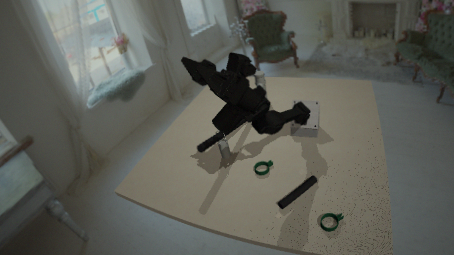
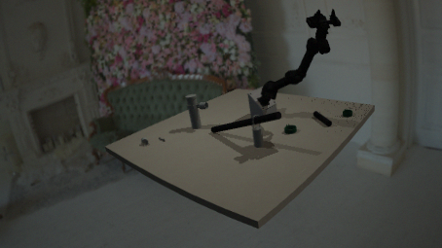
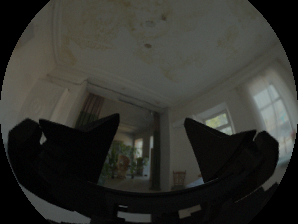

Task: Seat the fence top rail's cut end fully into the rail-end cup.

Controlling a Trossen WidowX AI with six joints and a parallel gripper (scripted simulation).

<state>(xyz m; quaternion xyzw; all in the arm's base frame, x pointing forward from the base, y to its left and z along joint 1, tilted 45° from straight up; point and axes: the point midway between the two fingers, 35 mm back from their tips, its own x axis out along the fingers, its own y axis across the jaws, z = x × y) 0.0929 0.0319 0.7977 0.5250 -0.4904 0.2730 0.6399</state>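
Observation:
My gripper (image 1: 207, 57) (image 2: 326, 15) (image 3: 153, 119) is open and empty, raised high above the table and well away from the rail. The long black rail (image 2: 239, 124) (image 1: 210, 142) passes through the loop cap on the small grey post (image 2: 257, 138) (image 1: 225, 151). In the exterior view its far end is low, in front of the big grey post (image 2: 195, 118) (image 1: 260, 82) and below the rail-end cup (image 2: 202, 105). The rail looks outside the cup. The cup hangs near the post's top. In the top view the arm hides the cup and much of the rail.
A short black bar (image 1: 297, 192) (image 2: 322, 119) and two green rings lie on the tan table (image 1: 165, 176) (image 2: 234, 181). Two small grey pieces lie left of the big post in the exterior view. The arm's pale base block (image 1: 306, 132) stands behind the rail.

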